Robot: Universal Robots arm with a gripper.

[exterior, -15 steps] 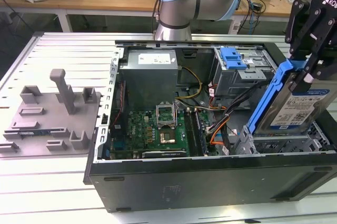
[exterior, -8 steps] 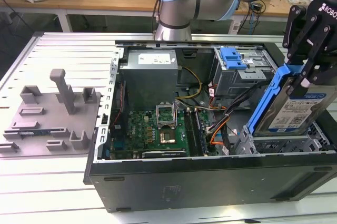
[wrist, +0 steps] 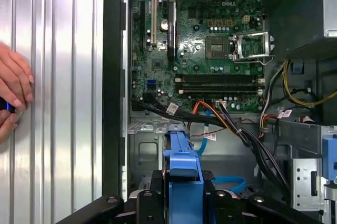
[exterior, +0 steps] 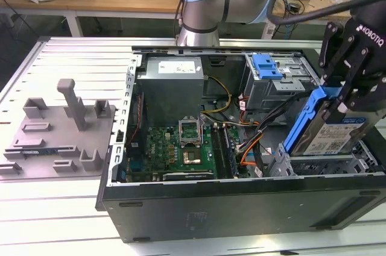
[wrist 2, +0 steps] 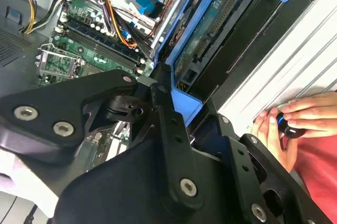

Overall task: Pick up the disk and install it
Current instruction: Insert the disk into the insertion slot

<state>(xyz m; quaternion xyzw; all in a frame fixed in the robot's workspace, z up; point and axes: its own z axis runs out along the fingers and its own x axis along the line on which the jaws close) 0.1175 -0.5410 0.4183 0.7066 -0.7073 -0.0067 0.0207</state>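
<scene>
The disk (exterior: 325,131), a silver drive with a blue-and-white label in a blue plastic frame, hangs tilted over the drive bay (exterior: 313,168) at the front corner of the open computer case (exterior: 241,199), on the exterior view's right. My gripper (exterior: 339,100) is shut on its upper end. In the second wrist view the disk (wrist 2: 208,29) shows its circuit-board side, with the black fingers (wrist 2: 163,103) clamped on the blue frame. In the first wrist view the disk's blue frame (wrist: 181,155) sticks out edge-on between the gripper's (wrist: 182,195) fingers, above the bay.
Inside the case lie the motherboard (exterior: 181,147), bundles of orange and black cables (exterior: 250,147) beside the bay, and a drive cage with a blue clip (exterior: 268,66). A grey fixture (exterior: 60,129) sits on the exterior view's left. A person's hand (wrist 2: 295,124) rests on the ribbed table beside the case.
</scene>
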